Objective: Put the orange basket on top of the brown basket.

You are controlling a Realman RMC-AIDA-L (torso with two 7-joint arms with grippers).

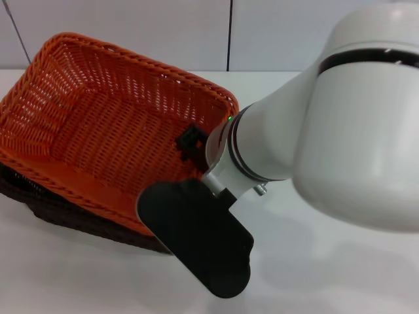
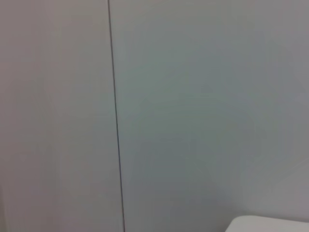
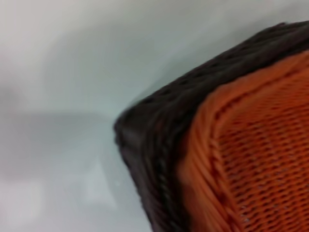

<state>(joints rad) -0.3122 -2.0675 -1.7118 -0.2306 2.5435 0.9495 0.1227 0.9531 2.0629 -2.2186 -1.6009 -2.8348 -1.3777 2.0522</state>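
Two baskets share one spot at the left of the table (image 1: 314, 288): the orange basket (image 1: 98, 131) sits tilted in the brown basket (image 1: 59, 212), whose dark rim shows only along the near edge and at the near left corner. The orange one looks higher at its far right corner than at its near left, so it seems nested at an angle, not seated level. In the right wrist view the orange rim (image 3: 212, 159) lies just inside the brown rim (image 3: 159, 140) at one corner, the two touching there.

The right gripper (image 1: 190, 145) reaches over the right wall of the orange basket, a dark part showing just inside that rim. The forearm and a black cover hide the fingers, so I cannot tell whether they are spread or closed on the rim. The left gripper is out of sight; its wrist camera faces only a pale wall with a thin seam.

By my reading the main step is done: orange is on top of brown. What is likely left is small: let the orange basket settle flat, make sure the right gripper is open, and lift the right arm clear without dragging it askew.
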